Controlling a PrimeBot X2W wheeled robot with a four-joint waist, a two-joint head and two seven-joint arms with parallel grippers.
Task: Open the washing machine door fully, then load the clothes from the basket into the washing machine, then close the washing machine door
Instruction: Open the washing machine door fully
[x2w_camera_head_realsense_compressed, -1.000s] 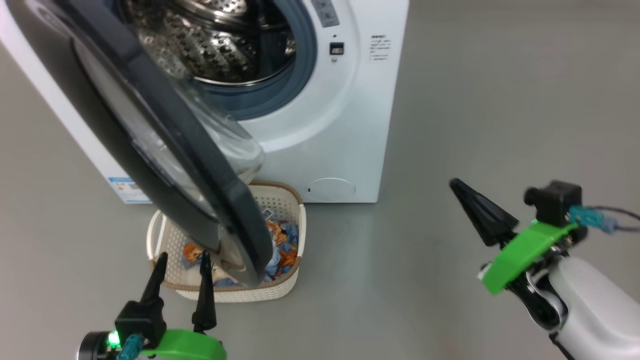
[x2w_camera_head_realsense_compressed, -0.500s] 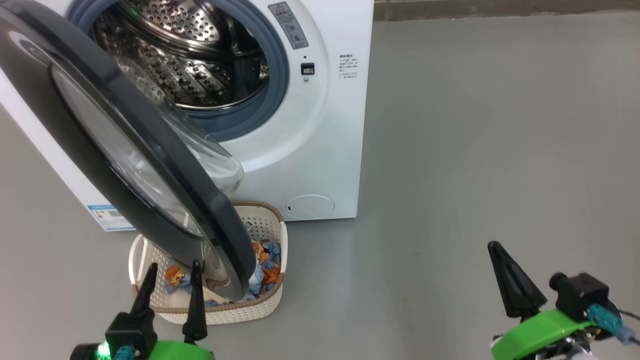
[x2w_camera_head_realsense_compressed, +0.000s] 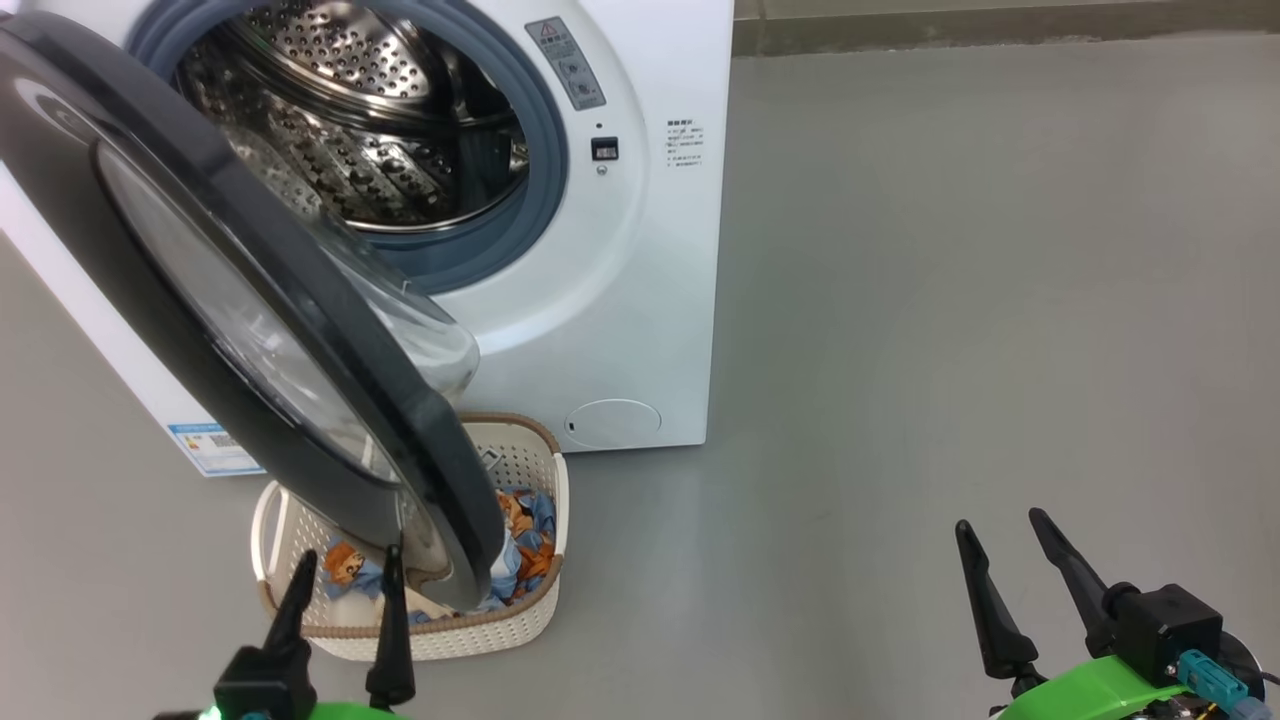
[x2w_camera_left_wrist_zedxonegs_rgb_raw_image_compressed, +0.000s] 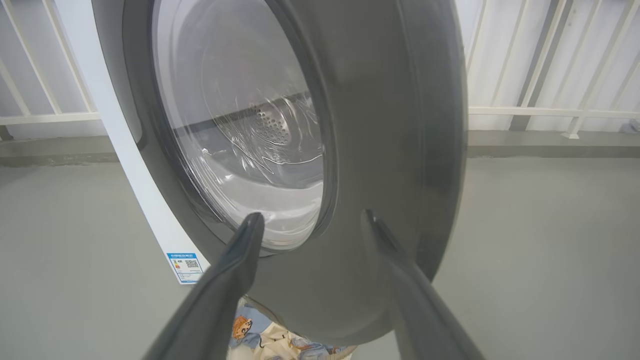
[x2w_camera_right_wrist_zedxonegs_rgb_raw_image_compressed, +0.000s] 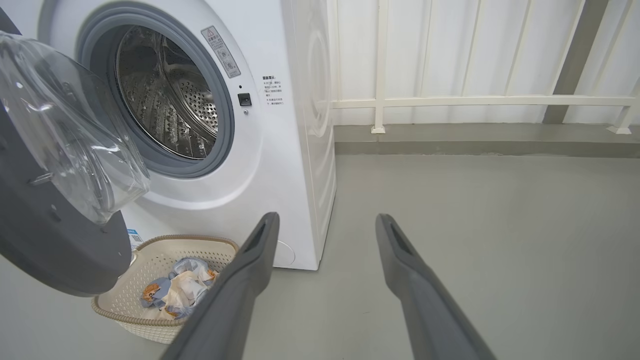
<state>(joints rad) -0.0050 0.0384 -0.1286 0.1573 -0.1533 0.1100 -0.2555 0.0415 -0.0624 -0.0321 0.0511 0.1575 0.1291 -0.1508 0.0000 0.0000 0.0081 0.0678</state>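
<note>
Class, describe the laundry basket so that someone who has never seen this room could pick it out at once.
Find the big white washing machine on the grey floor; its round black-rimmed door hangs open. Under that door's lower edge sits the basket. It is small, cream, perforated, brown-rimmed, holding blue-and-orange clothes.

The left end effector (x2w_camera_head_realsense_compressed: 348, 552) had two long, slender black fingers (x2w_camera_head_realsense_compressed: 390, 640) that tapered to fine points. They were rooted in a boxy black block (x2w_camera_head_realsense_compressed: 262, 682) above a bright green housing (x2w_camera_head_realsense_compressed: 350, 712), with a small green light (x2w_camera_head_realsense_compressed: 212, 714) glowing beside it. The right end effector (x2w_camera_head_realsense_compressed: 1000, 520) was built alike, with the same pointed dark fingers, a curved green bracket (x2w_camera_head_realsense_compressed: 1090, 695), a square black mount (x2w_camera_head_realsense_compressed: 1165, 632) and a teal connector (x2w_camera_head_realsense_compressed: 1208, 682) plugged into its side. In the wrist views, the fingers looked matte charcoal grey, some with a shallow groove near the tip.
</note>
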